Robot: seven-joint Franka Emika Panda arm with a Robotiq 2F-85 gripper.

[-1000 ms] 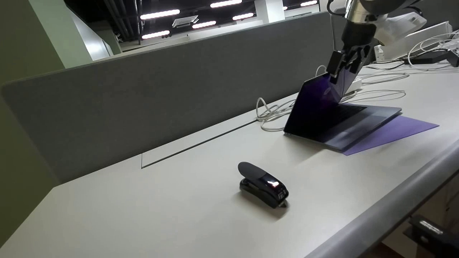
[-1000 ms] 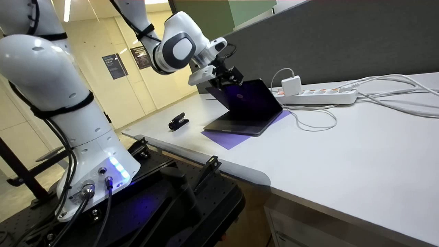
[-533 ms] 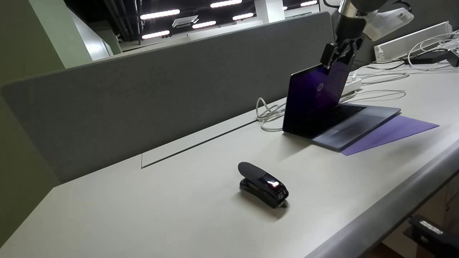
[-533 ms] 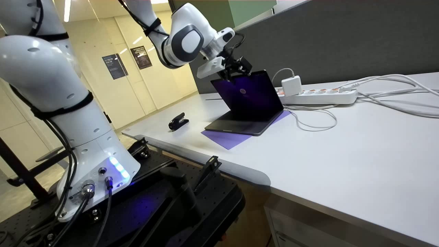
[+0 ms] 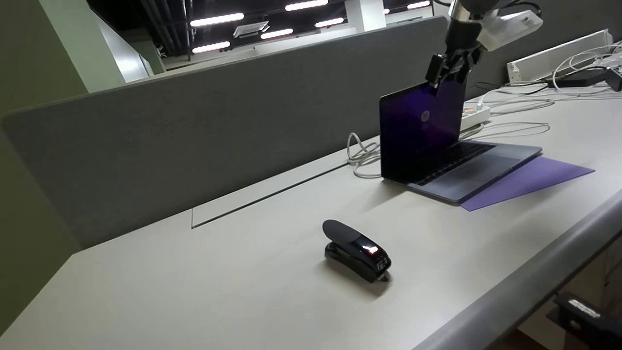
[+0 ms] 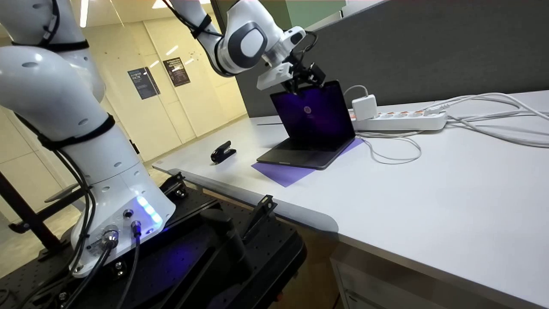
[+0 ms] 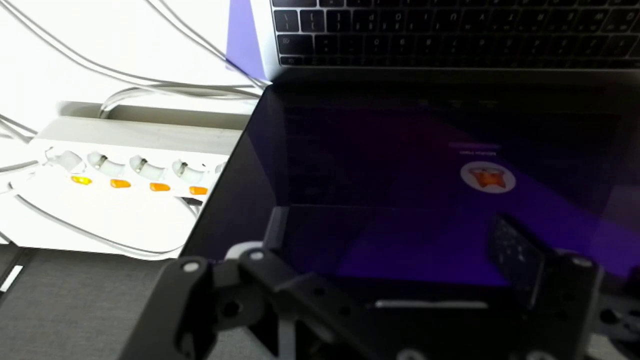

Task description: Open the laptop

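In an exterior view, two posters (image 6: 143,82) hung left of the laptop (image 6: 315,118), print too small to read; nearer its left lay a black stapler (image 6: 222,153). A purple sheet (image 6: 285,175) stuck out from beneath the laptop, which stood open on the desk (image 6: 407,206). The gripper (image 6: 306,86), fingers (image 7: 517,255) spread wide, blocked part of the laptop's top edge. Right of the laptop stood a white charger (image 6: 364,108) and a power strip (image 6: 403,124). In the wrist view, upside-down keys (image 7: 509,20) read T, R, E, W.
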